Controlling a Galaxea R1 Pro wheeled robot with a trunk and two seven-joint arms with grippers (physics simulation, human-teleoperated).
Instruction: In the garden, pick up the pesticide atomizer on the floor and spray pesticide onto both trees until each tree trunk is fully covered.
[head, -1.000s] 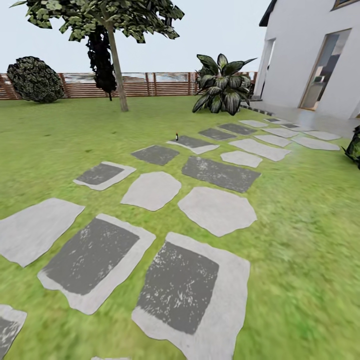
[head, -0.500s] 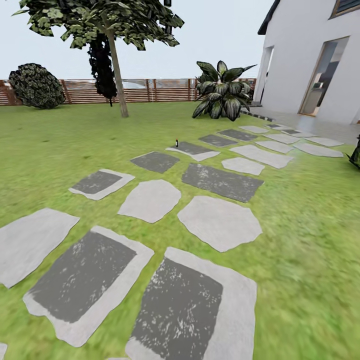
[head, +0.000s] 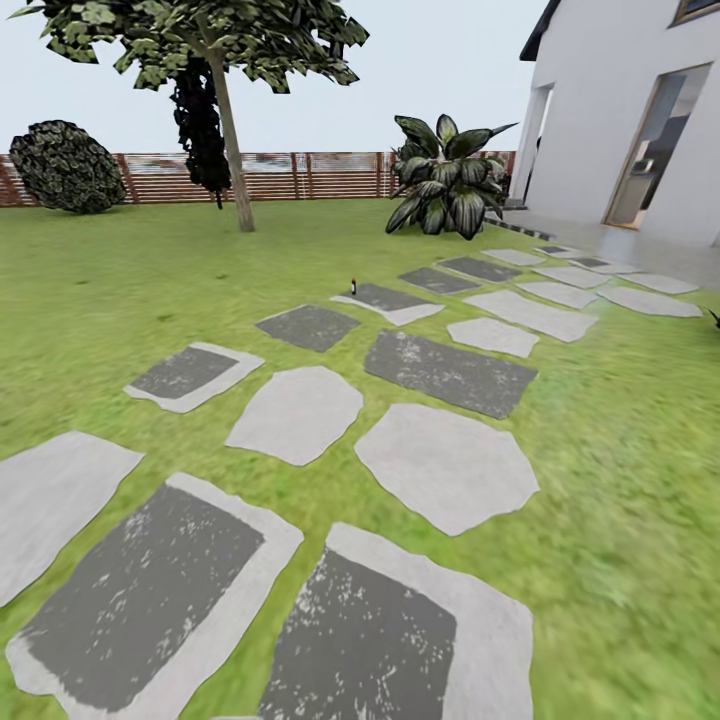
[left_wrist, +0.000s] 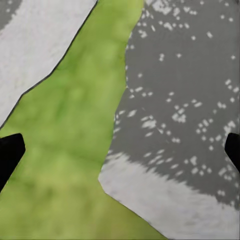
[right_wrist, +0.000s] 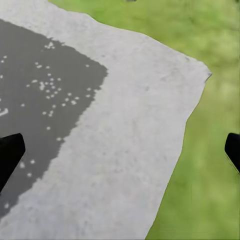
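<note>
The pesticide atomizer (head: 353, 287) is a tiny dark bottle standing far ahead on the lawn, at the edge of a grey stepping stone (head: 388, 300). One tree (head: 200, 35) with a pale, slightly leaning tree trunk (head: 232, 150) rises at the back left before the fence. In the left wrist view my left gripper (left_wrist: 120, 152) is open, its black fingertips (left_wrist: 10, 152) wide apart over grass and a stone. My right gripper (right_wrist: 120, 152) is open too, its fingertips (right_wrist: 10, 152) spread above a grey stone's pale border.
Grey stepping stones (head: 445, 468) run from my feet toward the white house (head: 640, 110) at right. A broad-leaved plant (head: 447, 185) stands near the house corner. A dark conifer (head: 203, 130) and a round bush (head: 65, 168) stand by the slatted fence (head: 300, 175).
The whole head view has shifted: the near stones have slid down and grown larger, so the camera has moved forward over the path. Nothing in the garden has moved.
</note>
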